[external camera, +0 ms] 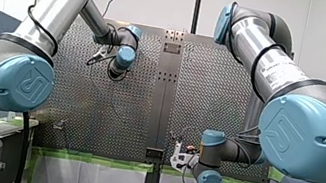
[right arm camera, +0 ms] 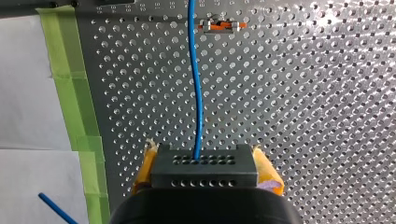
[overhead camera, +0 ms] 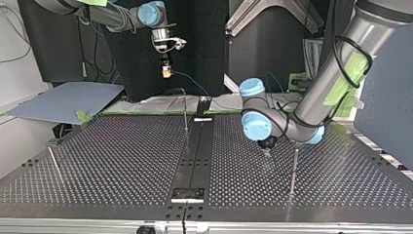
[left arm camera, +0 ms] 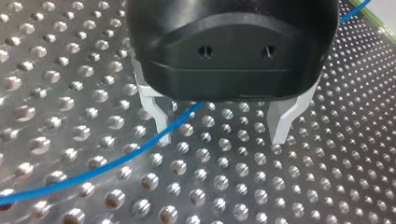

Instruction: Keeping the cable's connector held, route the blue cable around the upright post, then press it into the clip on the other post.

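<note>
- My right gripper (overhead camera: 166,73) is clamped on the black connector (right arm camera: 204,170), with a yellow pad (right arm camera: 268,179) on each side of the block.
- In the top view it hangs well above the perforated table (overhead camera: 122,156), past the far end of the centre rail (overhead camera: 197,151) and slightly to the rail's left.
- The blue cable (right arm camera: 197,93) leaves the connector's front face and runs straight ahead over the table. In the top view it slopes down toward the rail's far end.
- An orange-and-metal clip (right arm camera: 222,26) sits just beside the cable, further along.
- My left gripper (left arm camera: 219,128) is to the right of the rail in the top view, low over the table.
- Its metal fingers (left arm camera: 158,112) are spread apart and hold nothing. The cable runs above the table between them, close to one finger.
- A thin post (overhead camera: 185,112) stands just left of the rail near its far end.
- A second post (overhead camera: 294,168) is right of the rail, near my left gripper.
- A third post (overhead camera: 54,163) is far left of the rail.
- Green tape (right arm camera: 70,93) lines the table edge.
</note>
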Motion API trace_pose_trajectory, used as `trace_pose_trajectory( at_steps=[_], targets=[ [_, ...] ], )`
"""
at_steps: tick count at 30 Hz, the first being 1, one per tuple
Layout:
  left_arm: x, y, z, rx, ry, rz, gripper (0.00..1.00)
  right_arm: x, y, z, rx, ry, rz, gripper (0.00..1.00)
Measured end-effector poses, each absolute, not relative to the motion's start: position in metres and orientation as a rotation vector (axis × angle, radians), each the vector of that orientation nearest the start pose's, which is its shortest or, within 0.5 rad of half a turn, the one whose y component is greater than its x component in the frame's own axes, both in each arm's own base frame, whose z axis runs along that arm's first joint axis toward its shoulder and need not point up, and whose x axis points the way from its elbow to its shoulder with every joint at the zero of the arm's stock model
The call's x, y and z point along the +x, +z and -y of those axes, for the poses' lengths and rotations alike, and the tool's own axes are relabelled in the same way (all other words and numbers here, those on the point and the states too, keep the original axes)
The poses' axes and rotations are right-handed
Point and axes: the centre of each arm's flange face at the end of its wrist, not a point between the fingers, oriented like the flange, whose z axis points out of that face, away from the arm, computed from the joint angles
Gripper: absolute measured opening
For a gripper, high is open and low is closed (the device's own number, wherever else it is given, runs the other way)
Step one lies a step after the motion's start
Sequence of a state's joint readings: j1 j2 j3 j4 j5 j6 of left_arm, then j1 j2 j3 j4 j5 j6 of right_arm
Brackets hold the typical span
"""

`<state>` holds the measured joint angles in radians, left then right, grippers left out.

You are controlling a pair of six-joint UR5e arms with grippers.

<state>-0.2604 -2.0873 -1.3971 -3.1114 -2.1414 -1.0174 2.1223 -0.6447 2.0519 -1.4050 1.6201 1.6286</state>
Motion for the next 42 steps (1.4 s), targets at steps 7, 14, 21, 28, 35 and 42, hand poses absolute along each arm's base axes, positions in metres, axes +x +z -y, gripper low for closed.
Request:
trace_pose_trajectory(
  at_steps=[7,14,21,28,35,42],
  targets=[
    [0.587,0.24,0.244,0.416,0.777,-1.925,1.0,0.373,-0.069,0.361,1.557,1.607,0.982,0.0],
    [0.587,0.228,0.244,0.419,0.805,-1.942,1.0,0.373,-0.069,0.361,1.557,1.607,0.982,0.0],
    [0.583,0.228,0.25,0.415,0.804,-1.944,1.0,0.373,-0.069,0.361,1.556,1.608,0.983,0.0],
    [0.577,0.216,0.249,0.436,0.84,-1.988,1.0,0.373,-0.069,0.361,1.558,1.607,0.985,0.0],
    [0.568,0.184,0.256,0.504,0.877,-2.058,1.0,0.373,-0.069,0.361,1.558,1.607,0.986,0.0],
    [0.561,0.163,0.263,0.593,0.931,-2.089,1.0,0.373,-0.069,0.361,1.558,1.607,0.986,0.0]
  ],
)
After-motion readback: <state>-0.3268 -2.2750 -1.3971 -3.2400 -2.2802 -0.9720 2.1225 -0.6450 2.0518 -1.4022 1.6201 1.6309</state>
